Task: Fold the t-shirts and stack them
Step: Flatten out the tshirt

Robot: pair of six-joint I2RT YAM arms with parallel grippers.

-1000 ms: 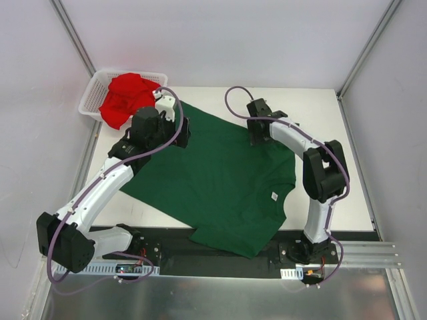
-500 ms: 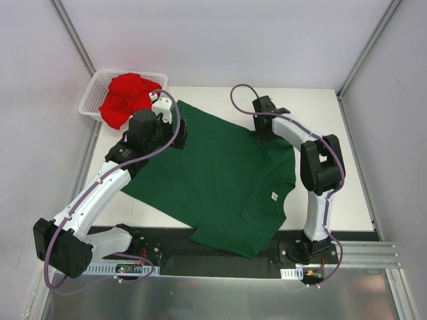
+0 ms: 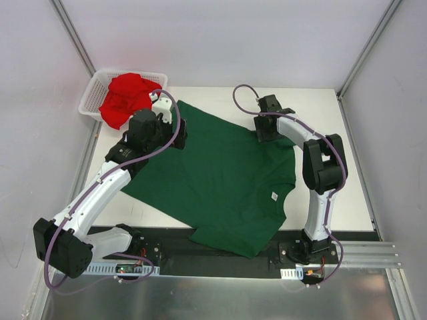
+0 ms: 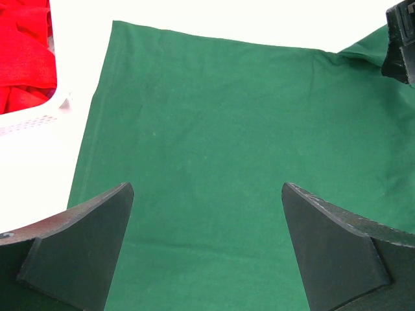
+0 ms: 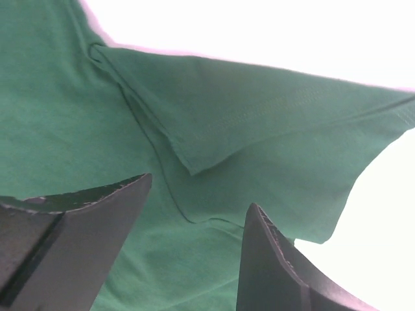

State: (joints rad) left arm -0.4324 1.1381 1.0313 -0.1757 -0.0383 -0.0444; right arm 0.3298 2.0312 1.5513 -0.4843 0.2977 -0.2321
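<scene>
At the far left the red shirt (image 3: 124,99) lies crumpled in the white basket (image 3: 89,105), just beside the far-left corner of the green shirt (image 3: 213,175). The left gripper (image 4: 206,194) hovers over that corner with its jaws spread wide and nothing between them. The green shirt lies spread flat across the table (image 3: 333,167), its near end draped over the front edge, and at its far-right side the right gripper (image 5: 198,194) stands low over a folded-over sleeve (image 5: 259,110), jaws parted to either side of the fold and not pinching it.
</scene>
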